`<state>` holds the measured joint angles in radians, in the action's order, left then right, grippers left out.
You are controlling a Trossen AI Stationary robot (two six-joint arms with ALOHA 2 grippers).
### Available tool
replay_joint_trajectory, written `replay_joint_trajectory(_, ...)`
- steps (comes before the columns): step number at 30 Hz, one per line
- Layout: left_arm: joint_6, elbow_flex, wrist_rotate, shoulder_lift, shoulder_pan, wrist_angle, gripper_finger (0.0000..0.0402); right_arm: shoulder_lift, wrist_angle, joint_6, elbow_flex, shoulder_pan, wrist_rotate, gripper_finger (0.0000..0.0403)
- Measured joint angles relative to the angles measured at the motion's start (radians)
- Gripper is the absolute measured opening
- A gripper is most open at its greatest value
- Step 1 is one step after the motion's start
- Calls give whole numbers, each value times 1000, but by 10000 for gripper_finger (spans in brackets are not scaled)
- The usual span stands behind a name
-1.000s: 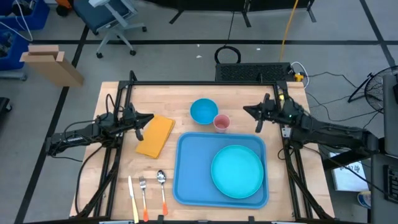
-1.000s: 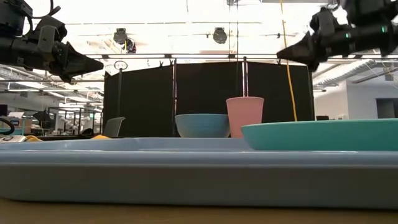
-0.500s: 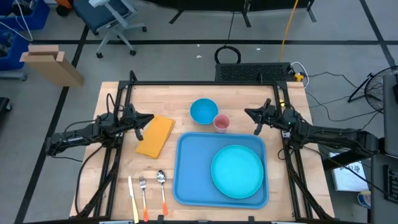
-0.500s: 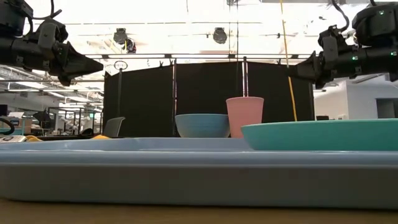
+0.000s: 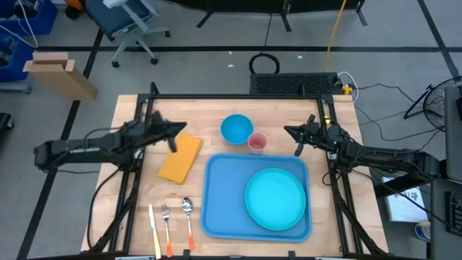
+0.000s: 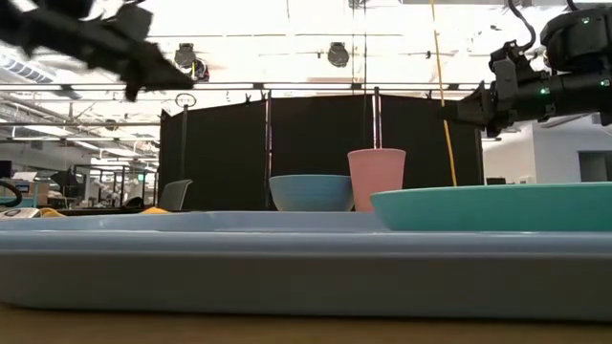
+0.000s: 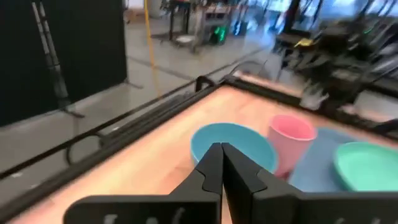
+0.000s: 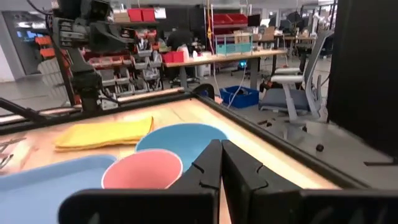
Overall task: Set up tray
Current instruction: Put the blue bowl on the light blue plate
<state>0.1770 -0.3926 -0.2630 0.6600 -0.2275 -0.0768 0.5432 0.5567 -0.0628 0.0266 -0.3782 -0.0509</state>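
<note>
The light-blue tray (image 5: 216, 209) lies on the wooden table with a round turquoise plate (image 5: 275, 198) on it. A blue bowl (image 5: 236, 128) and a pink cup (image 5: 257, 141) stand just beyond the tray's far edge. A yellow cloth (image 5: 180, 157) lies to the tray's left. My left gripper (image 5: 180, 130) is shut and empty, in the air over the cloth's far edge, pointing at the bowl (image 7: 236, 140). My right gripper (image 5: 289, 132) is shut and empty, in the air right of the cup (image 8: 142, 169).
A knife (image 5: 153, 230), a fork (image 5: 166, 224) and a spoon (image 5: 188, 217) lie side by side near the table's front edge, left of the tray. A black frame runs around the table's left, far and right edges.
My left gripper has swung up and a little toward the table's far right, toward the bowl, closing the little it was open. My right gripper has come down a little and then kept still. The objects on the table have not moved.
</note>
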Motion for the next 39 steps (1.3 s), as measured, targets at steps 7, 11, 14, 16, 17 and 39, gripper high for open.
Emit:
replay_joint_trajectory(7, -79, -364, 113, 487, -109, 156, 3, 0, 0, 0, -2, 0, 2, 0)
replay_joint_trajectory(11, -141, -536, 134, 685, -146, 198, 12, 0, 18, 15, -2, 0, 3, 0)
replay_joint_trajectory(14, -184, -688, 195, 806, -165, 322, 47, 0, 23, 32, -3, 0, 27, 0)
replay_joint_trajectory(16, -216, -795, 232, 883, -174, 403, 82, 0, 26, 30, -3, 0, 29, 0)
replay_joint_trajectory(17, -241, -843, 243, 922, -177, 449, 103, 0, 31, 26, -3, 0, 29, 0)
replay_joint_trajectory(39, -564, -1512, 241, 1499, -218, 938, 321, 0, 55, 45, -5, 0, 27, 0)
